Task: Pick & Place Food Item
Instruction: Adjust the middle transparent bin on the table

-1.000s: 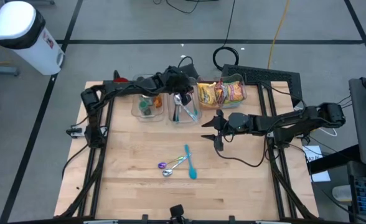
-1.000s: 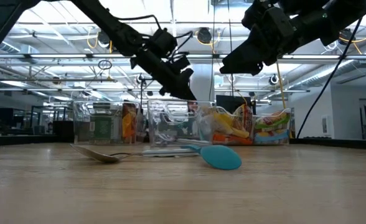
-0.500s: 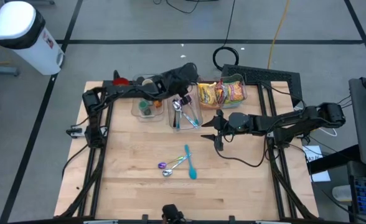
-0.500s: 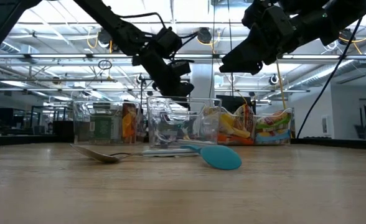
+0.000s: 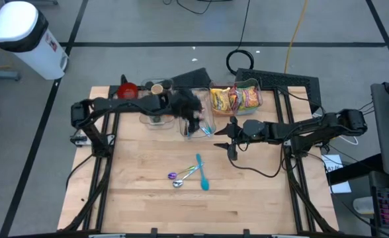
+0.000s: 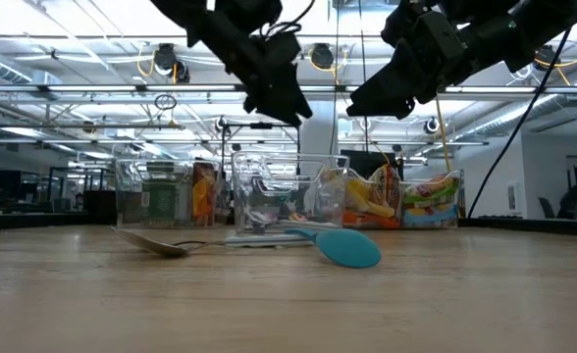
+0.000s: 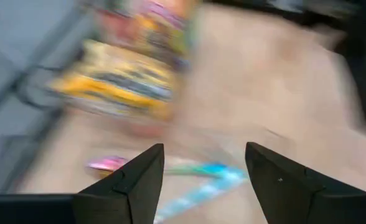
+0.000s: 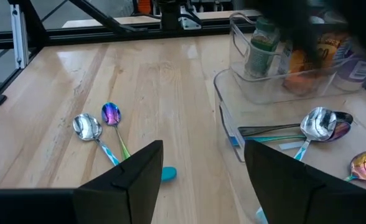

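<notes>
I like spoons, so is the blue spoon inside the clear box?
No, the blue spoon lies on the bare wooden table, well apart from the clear box.

The table [image 5: 148, 205] under me is pale wood, planked, smooth with a soft satin sheen. My arms and fingers [image 8: 127, 186] are dark matt plastic or coated metal; I cannot tell which. The three bins are clear glossy plastic: the middle bin [image 8: 233, 118] catches highlights along its rim. Inside it lie polished metal spoons [image 8: 320, 124], mirror-bright, one with an iridescent tint. On the wood, two more glossy metal spoons [image 8: 99, 127], one rainbow-finished, and a turquoise matt plastic spoon [image 6: 345, 247]. The snack packets [image 5: 234, 98] look like shiny printed foil. The floor [image 5: 115, 26] is grey and matt.
</notes>
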Tool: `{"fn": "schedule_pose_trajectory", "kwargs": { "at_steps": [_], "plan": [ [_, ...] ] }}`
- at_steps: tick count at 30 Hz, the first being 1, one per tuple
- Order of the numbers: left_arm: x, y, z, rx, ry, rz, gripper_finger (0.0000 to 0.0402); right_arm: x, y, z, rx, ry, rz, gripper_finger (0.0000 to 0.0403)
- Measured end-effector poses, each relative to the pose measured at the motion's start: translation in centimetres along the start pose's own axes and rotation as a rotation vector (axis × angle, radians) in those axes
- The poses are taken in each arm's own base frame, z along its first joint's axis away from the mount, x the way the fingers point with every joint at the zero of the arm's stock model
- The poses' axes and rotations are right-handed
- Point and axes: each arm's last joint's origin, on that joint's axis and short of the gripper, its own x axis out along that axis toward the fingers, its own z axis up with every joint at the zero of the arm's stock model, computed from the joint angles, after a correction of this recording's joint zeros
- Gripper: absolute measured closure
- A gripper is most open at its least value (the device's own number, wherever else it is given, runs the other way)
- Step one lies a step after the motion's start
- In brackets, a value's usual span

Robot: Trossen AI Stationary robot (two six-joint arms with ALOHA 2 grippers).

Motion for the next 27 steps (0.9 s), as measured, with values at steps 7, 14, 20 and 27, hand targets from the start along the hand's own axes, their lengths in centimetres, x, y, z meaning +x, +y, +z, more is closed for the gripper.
{"fn": "schedule_pose_trajectory", "kwargs": {
  "at_steps": [7, 14, 20, 27],
  "plan": [
    [1.5, -6.2, -2.8, 0.135, 0.092, -0.114, 0.0167, 0.0, 0.5, 0.0, -0.006, -0.003, 0.023, 0.0187],
    [2.2, -8.6, -5.5, 0.195, 0.106, -0.003, 0.0167, 0.0, 0.7, 0.1, -0.02, -0.015, 0.034, 0.0189],
    [2.6, -7.3, -6.7, 0.139, 0.115, 0.225, 0.0167, 0.0, 0.7, 0.1, -0.02, -0.015, 0.034, 0.0192],
    [2.9, -4.8, -7.4, 0.034, 0.153, 0.308, 0.0167, 0.0, 0.7, 0.1, -0.02, -0.014, 0.032, 0.0192]
  ]
}}
